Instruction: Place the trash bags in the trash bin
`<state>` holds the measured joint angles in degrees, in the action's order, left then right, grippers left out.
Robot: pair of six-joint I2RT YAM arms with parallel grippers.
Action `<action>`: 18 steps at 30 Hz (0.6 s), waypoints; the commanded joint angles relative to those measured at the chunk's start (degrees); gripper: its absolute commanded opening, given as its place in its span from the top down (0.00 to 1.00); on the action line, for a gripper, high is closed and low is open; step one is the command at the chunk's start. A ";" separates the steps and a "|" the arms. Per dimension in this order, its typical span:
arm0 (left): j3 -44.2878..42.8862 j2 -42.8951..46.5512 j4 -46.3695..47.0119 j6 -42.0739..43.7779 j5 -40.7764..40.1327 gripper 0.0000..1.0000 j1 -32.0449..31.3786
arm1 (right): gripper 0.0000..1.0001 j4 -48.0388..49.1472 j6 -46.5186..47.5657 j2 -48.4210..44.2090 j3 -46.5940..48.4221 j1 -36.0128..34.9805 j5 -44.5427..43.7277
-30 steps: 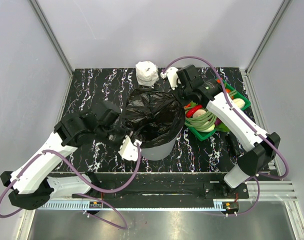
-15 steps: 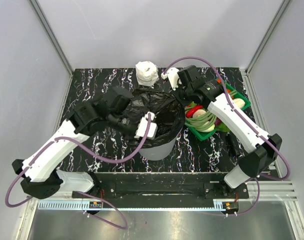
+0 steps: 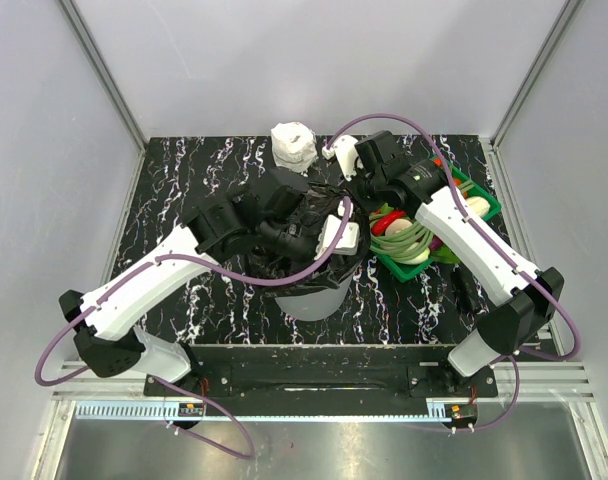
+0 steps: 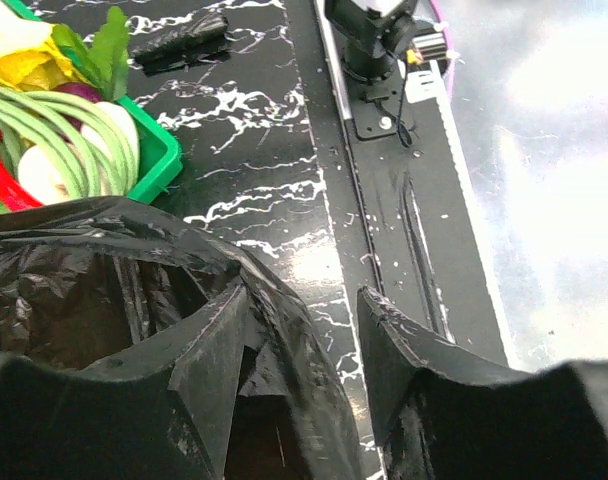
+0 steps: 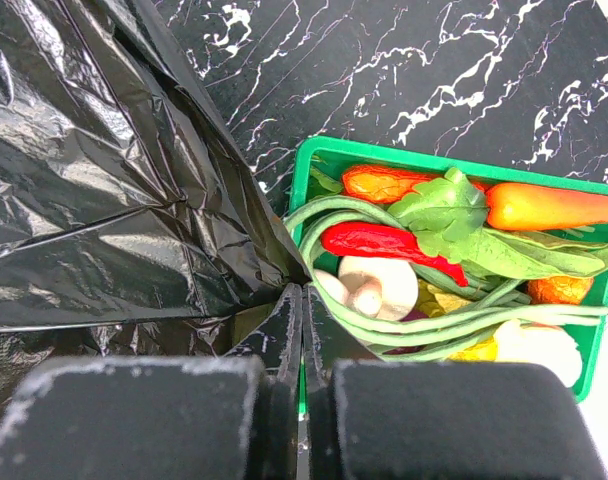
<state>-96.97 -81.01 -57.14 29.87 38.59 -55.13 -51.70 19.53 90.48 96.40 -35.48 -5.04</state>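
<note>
Top view: the trash bin (image 3: 322, 298) stands near the middle of the table (image 3: 179, 180), toward its near edge. The black trash bag (image 3: 302, 212) is draped over its mouth.

Left wrist: the left gripper (image 4: 306, 340) is spread astride the bag's rim.

Right wrist: the right gripper (image 5: 302, 325) is pressed together and seems to pinch bag film beside the green basket (image 5: 314, 155).

The trash bag (image 3: 302, 278), glossy crinkled black film, lines the trash bin (image 3: 314, 302), mouth open, its edge draped over the rim. The light-grey round bin stands upright mid-table (image 3: 184, 180).
</note>
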 commanded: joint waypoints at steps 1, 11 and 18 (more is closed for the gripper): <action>1.08 1.21 7.13 -4.03 -5.18 0.50 -1.03 | 1.00 2.04 0.60 -3.02 -0.33 -0.11 -0.94; 3.45 0.07 8.36 -4.29 -7.39 0.91 -3.40 | 1.00 1.96 0.69 -3.90 -1.57 0.42 -1.29; 2.75 -1.43 9.24 -5.78 -9.58 1.00 -6.47 | 1.00 2.04 0.86 -4.17 -1.83 0.94 -1.38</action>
<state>-93.47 -81.65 -50.85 25.80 31.11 -60.01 -51.68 19.75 88.55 94.48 -35.18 -5.41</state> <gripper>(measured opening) 0.013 0.007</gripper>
